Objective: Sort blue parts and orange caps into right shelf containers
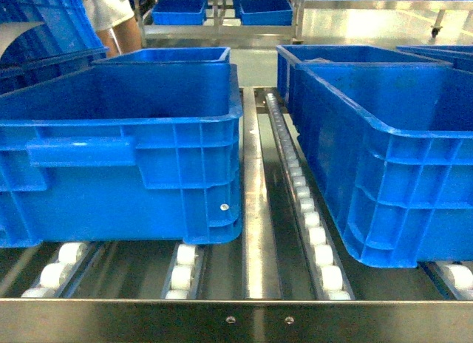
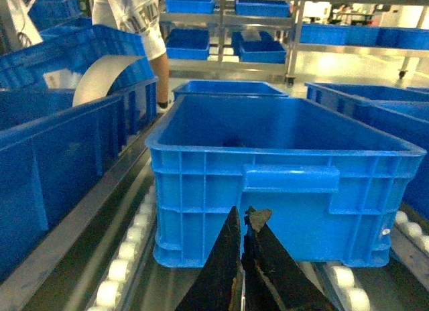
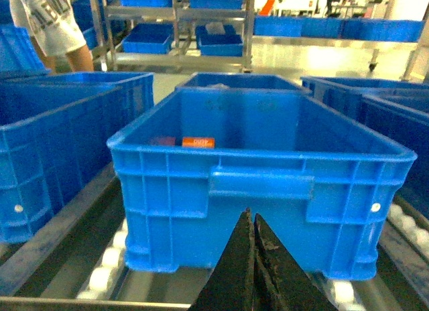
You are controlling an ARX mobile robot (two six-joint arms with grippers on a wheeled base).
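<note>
Two big blue crates sit on the shiny steel shelf [image 1: 260,210] with its white rollers [image 1: 316,235]: the left crate [image 1: 126,151] and the right crate [image 1: 384,158]. An orange box [image 3: 198,142] lies inside the right crate. The left gripper [image 2: 242,238] and right gripper [image 3: 252,224] each wait just before a crate, jaws squeezed together, holding nothing.

Bright and even, lit from overhead. Glare on the glossy pale floor [image 1: 369,21] behind and along the shiny stainless-steel shelf front rail [image 1: 236,319]. Soft grain throughout; dark jaws blurred close to both wrist lenses; distant racks overexposed.
</note>
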